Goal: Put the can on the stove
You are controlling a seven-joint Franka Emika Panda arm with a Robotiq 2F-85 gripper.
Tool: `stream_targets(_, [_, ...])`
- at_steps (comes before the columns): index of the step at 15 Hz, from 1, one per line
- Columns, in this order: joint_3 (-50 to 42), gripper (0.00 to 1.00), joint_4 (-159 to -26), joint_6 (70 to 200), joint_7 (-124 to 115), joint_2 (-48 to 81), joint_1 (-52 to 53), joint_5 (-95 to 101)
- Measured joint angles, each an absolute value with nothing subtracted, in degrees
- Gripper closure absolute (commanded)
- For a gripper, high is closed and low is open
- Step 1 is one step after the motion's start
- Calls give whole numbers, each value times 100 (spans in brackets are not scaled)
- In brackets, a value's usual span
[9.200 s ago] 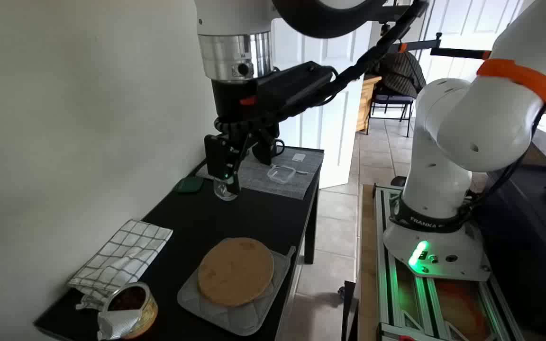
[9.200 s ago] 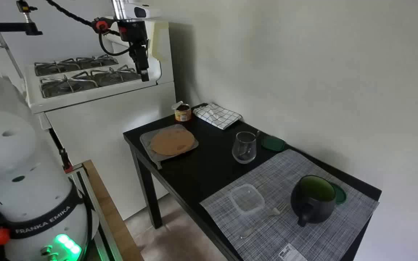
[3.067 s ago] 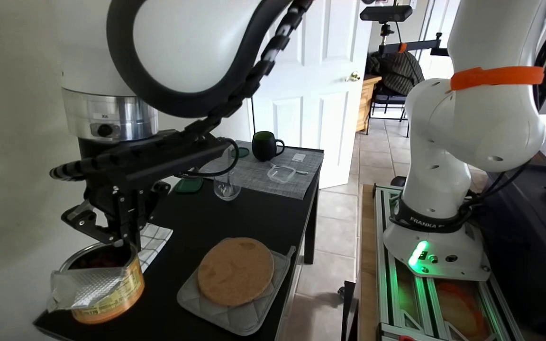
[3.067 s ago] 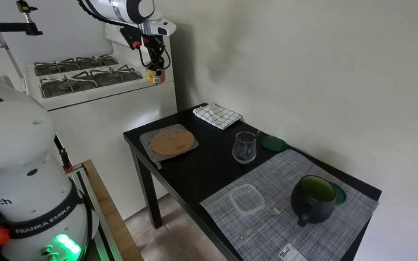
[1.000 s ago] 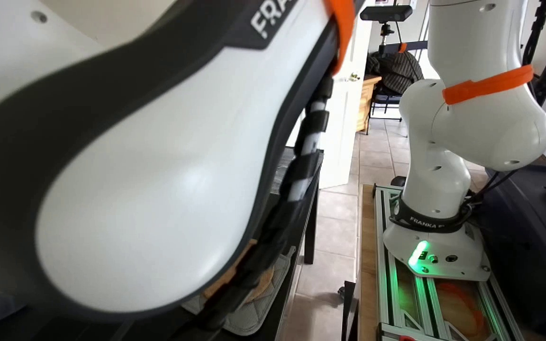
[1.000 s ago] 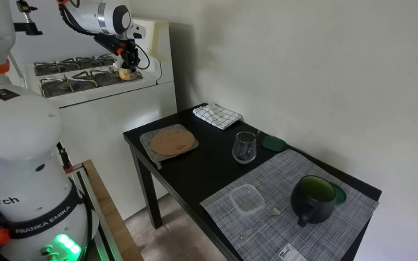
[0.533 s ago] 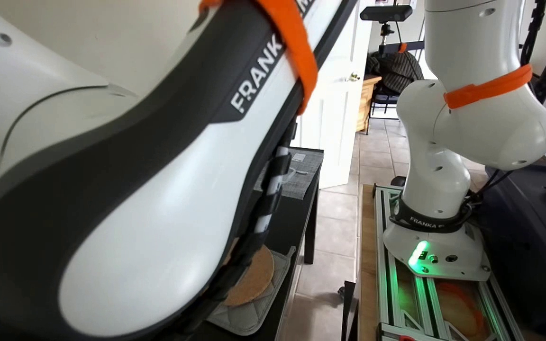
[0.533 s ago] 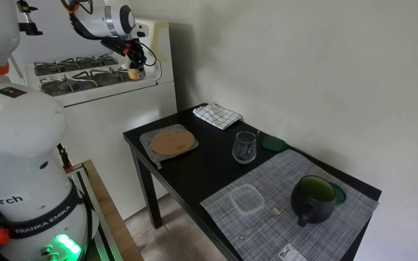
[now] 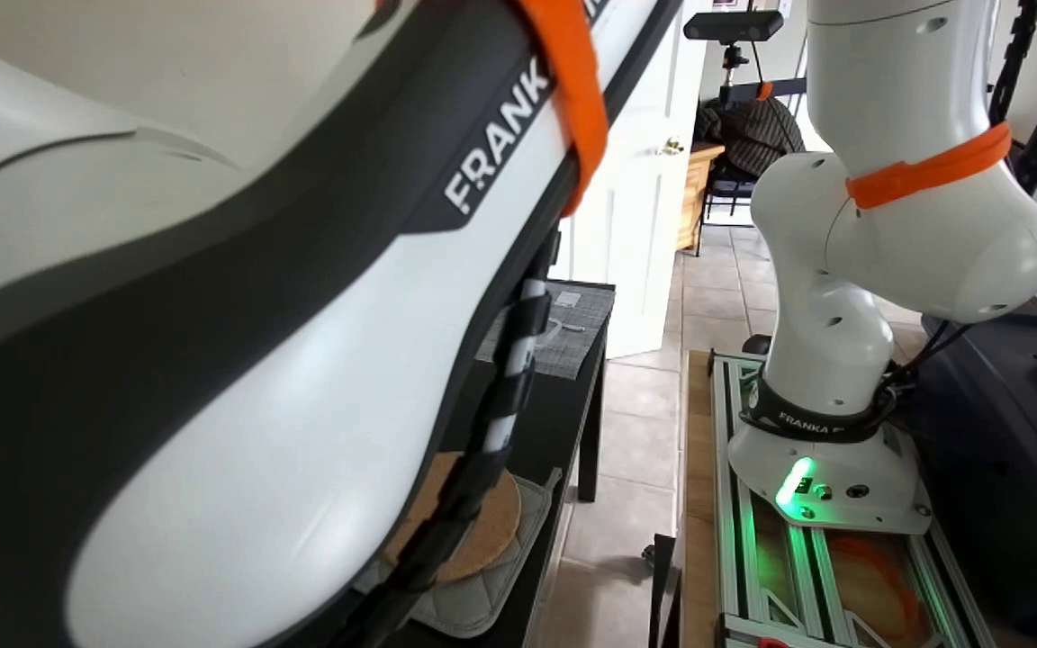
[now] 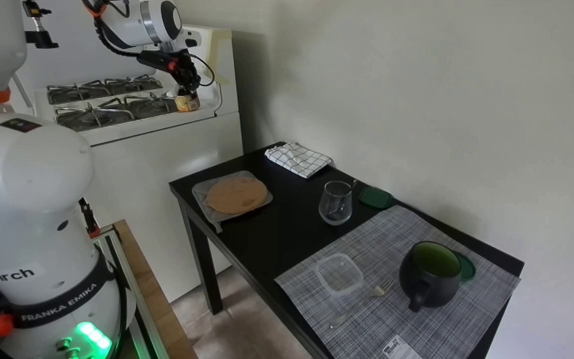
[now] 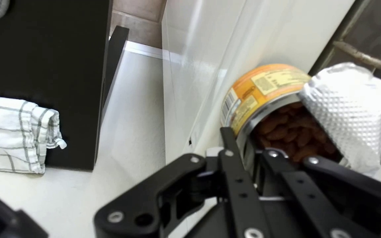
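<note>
The stove [image 10: 147, 164] is my goal, and I judge the task nearly done: the grip is made and the reach to the stove looks complete. What is left, as I read it, is a settled set-down, letting go and drawing away. The black counter [image 10: 289, 212] lies across a gap from the stove, a checked cloth [image 11: 8, 135] at its edge. My arm [image 9: 302, 405] blocks much of an exterior view, so the set-down cannot be checked from there. My gripper [image 11: 241, 142] pinches the can [image 11: 270, 89] by its side at the rim, one finger inside the mouth and one outside. The can is at the stove's front corner, over or on the white border beside a burner grate [image 11: 365, 58]; I cannot tell whether its base touches. It is squat, so no axis is clearly longest; from base to mouth it looks close to upright with a slight lean, mouth up toward my gripper. The foil lid [image 11: 349, 109], peeled back, juts to the burner side. Smallest, the can's barcode [image 11: 229, 103] faces the stove's front edge and the counter beyond.
</note>
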State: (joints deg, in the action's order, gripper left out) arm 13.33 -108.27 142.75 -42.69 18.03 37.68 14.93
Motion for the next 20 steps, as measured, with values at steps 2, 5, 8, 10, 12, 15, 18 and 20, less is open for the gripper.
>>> stream_targets(2, [1352, 97, -10759, 14043, -4221, 1804, 3782, 1492])
stream_targets(5, [1408, 97, -10673, 13815, -4119, 1821, 3783, 1472])
stream_targets(8, [1463, 97, -10630, 13709, -4036, 1840, 3783, 1443])
stream_targets(10, [1496, 97, -10622, 13708, -4019, 1849, 3783, 1386])
stream_targets(12, [1525, 97, -10589, 13708, -3992, 1857, 3782, 1259])
stream_targets(15, [1573, 97, -10423, 13708, -3973, 1855, 3831, 1238])
stream_targets(18, [1581, 97, -10193, 13708, -3973, 1860, 3922, 1238])
stream_targets(20, [1591, 97, -10089, 13708, -3973, 1883, 3983, 1238])
